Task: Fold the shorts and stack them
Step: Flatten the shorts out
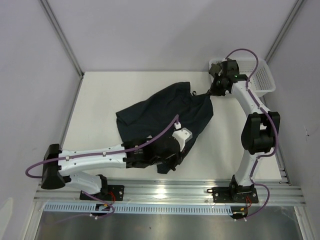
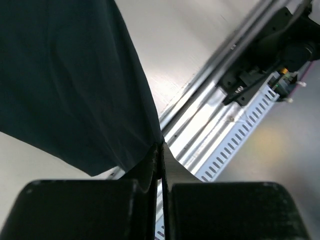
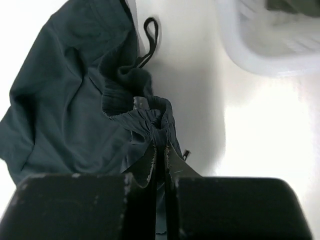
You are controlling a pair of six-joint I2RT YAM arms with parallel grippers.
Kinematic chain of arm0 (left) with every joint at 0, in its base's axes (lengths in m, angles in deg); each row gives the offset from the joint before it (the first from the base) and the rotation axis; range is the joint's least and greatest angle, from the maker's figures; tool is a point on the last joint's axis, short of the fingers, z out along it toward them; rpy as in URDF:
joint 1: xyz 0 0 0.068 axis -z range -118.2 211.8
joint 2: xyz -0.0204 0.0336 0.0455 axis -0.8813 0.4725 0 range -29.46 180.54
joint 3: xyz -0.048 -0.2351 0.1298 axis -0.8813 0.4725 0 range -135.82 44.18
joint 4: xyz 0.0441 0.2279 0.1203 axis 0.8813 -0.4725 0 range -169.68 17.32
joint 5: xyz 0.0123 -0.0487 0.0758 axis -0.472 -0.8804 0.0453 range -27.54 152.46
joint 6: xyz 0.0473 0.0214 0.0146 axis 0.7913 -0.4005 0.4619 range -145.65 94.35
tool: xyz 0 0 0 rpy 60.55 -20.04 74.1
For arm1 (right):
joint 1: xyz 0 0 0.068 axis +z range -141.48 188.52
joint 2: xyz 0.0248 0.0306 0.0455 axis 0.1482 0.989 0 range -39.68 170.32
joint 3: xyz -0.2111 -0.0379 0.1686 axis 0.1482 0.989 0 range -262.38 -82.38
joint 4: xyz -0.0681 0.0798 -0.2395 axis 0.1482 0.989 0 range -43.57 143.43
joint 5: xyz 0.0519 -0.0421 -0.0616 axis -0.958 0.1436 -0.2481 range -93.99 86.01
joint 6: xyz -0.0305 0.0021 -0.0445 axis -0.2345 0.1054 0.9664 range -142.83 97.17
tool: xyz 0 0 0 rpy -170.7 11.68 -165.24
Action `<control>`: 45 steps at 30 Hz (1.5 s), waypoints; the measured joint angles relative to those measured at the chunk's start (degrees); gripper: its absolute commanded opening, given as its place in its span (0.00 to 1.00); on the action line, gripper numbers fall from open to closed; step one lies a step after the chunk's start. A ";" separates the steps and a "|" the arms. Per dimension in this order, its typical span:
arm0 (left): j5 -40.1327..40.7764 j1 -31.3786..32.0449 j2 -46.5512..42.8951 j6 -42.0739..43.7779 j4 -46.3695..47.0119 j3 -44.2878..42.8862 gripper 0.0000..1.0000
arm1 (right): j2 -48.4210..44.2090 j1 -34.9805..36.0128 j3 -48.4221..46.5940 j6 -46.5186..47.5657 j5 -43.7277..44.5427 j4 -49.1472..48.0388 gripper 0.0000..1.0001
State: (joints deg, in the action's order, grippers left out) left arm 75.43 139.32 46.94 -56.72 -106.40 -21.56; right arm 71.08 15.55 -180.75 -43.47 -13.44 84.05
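The dark teal-navy shorts (image 1: 160, 112) lie crumpled across the middle of the white table. My right gripper (image 1: 215, 91) is shut on the gathered waistband at the shorts' far right corner (image 3: 150, 122), with a black drawstring loop (image 3: 150, 31) lying beside it. My left gripper (image 1: 167, 162) is shut on the near hem of the shorts (image 2: 75, 85), close to the table's front rail; in the left wrist view the jaws are pressed together with the cloth edge between them.
A white slatted basket (image 1: 260, 75) stands at the far right corner, also in the right wrist view (image 3: 265, 40), with something dark inside. The metal front rail and slotted cable duct (image 2: 235, 135) run just beyond my left gripper. Grey walls bound the table.
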 measured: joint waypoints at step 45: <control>-9.46 -33.22 -2.95 2.75 7.06 9.68 0.49 | -9.25 -4.37 20.06 -1.81 35.17 10.75 0.69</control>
State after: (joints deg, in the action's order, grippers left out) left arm 65.97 106.09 43.99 -53.97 -99.34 -11.87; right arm 61.83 11.18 -160.68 -45.29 21.73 94.81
